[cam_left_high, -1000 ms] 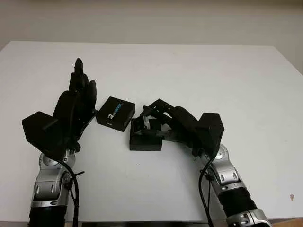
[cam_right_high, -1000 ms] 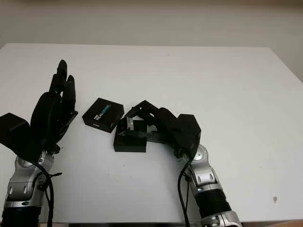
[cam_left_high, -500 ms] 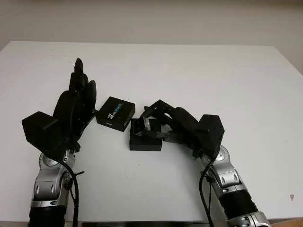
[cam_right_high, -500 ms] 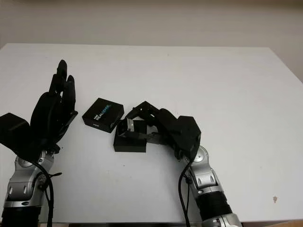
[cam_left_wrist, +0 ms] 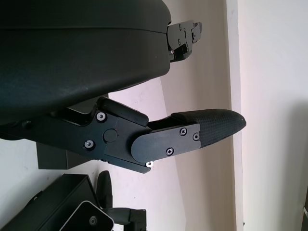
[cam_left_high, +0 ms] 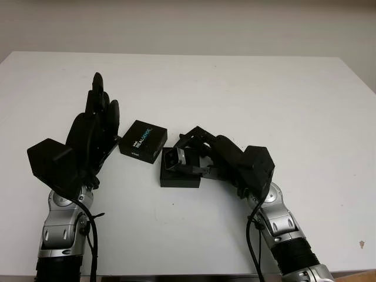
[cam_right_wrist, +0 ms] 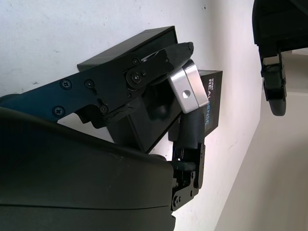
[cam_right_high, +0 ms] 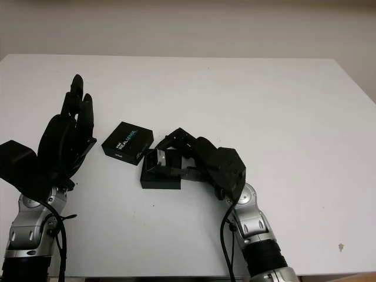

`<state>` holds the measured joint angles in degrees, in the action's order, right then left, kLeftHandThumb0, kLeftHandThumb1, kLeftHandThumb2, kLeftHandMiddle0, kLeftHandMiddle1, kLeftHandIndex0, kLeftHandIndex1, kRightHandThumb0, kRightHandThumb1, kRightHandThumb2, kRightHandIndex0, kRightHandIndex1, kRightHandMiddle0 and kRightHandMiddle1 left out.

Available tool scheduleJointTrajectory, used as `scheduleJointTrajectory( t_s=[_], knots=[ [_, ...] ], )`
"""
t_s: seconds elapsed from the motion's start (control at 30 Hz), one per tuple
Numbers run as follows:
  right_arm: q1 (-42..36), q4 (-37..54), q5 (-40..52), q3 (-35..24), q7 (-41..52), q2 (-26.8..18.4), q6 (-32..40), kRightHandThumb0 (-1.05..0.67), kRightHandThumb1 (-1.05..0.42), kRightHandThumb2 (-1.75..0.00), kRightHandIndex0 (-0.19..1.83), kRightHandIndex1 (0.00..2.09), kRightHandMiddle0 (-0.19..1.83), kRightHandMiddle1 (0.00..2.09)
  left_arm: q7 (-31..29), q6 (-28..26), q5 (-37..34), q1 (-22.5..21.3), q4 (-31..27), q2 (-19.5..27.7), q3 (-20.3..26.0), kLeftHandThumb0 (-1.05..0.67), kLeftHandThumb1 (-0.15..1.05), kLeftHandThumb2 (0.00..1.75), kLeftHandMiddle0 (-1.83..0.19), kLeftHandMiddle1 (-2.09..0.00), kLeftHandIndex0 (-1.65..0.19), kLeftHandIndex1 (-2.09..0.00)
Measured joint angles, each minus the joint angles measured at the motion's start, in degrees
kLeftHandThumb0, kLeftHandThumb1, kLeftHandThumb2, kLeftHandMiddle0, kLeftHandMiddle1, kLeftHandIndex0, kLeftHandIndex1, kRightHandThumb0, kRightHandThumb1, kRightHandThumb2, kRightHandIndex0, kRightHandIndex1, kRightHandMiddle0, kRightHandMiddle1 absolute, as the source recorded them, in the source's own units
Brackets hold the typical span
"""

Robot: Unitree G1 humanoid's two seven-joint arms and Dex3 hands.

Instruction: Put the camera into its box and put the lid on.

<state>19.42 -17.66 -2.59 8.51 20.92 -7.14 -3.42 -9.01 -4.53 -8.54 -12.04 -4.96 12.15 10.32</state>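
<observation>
White tabletop point(cam_left_high: 247, 88), matte and flat, carrying everything in play. Near its middle, an open black rectangular box base point(cam_left_high: 179, 177), sitting flat on the surface. Held over the box's upper left part, tilted, a small black-faced camera with a silver body point(cam_left_high: 174, 158); whether it touches the box floor, cannot tell. Gripped by the right hand point(cam_left_high: 226, 161), black and three-fingered, reaching in from the bottom right with fingers point(cam_right_wrist: 159, 62) curled around the silver block from both sides. In the right wrist view, one finger across the top edge of the camera point(cam_right_wrist: 185, 89) and another finger point(cam_right_wrist: 190, 132) pressed against its underside, with the lettered black lid behind.

Just beyond and to the left of the box base, a flat black lid with white and blue lettering point(cam_left_high: 143, 140), lying on the tabletop, turned at an angle, its near corner close beside the box's far left corner; touching or not, cannot tell.

Left of the lid, the left hand point(cam_left_high: 94, 132), black, raised upright above the tabletop, open, holding nothing, fingers point(cam_left_high: 98, 94) pointing away toward the far edge.
</observation>
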Motion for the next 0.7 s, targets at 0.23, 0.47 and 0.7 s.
scheduleJointTrajectory(
  t_s=[0.23, 0.47, 0.7],
  knots=[
    [-0.3, -0.9, -1.8, 0.6, -0.5, -0.4, -1.8, -0.46, -1.01, -0.05, 0.24, 0.08, 0.31, 1.67, 0.0, 0.0, 0.0, 0.0, 0.0, 0.0, 0.0, -0.74, 1.05, 0.62, 0.19, 0.0, 0.19, 0.0],
    [-0.7, 0.7, -6.5, 2.2, -2.9, -1.6, -2.0, -0.48, -1.01, -0.05, 0.16, 0.04, 0.13, 1.51, 0.0, 0.0, 0.0, 0.0, 0.0, 0.0, 0.0, -0.75, 1.05, 0.62, 0.19, 0.0, 0.19, 0.0],
    [-1.5, 6.6, -12.5, 4.7, -2.9, -5.5, -0.8, -0.53, -0.96, -0.05, -0.12, 0.02, 0.03, 0.51, 0.0, 0.0, -0.3, 0.0, 0.0, 0.0, 0.0, -0.75, 1.05, 0.61, 0.19, 0.0, 0.19, 0.0]
  ],
)
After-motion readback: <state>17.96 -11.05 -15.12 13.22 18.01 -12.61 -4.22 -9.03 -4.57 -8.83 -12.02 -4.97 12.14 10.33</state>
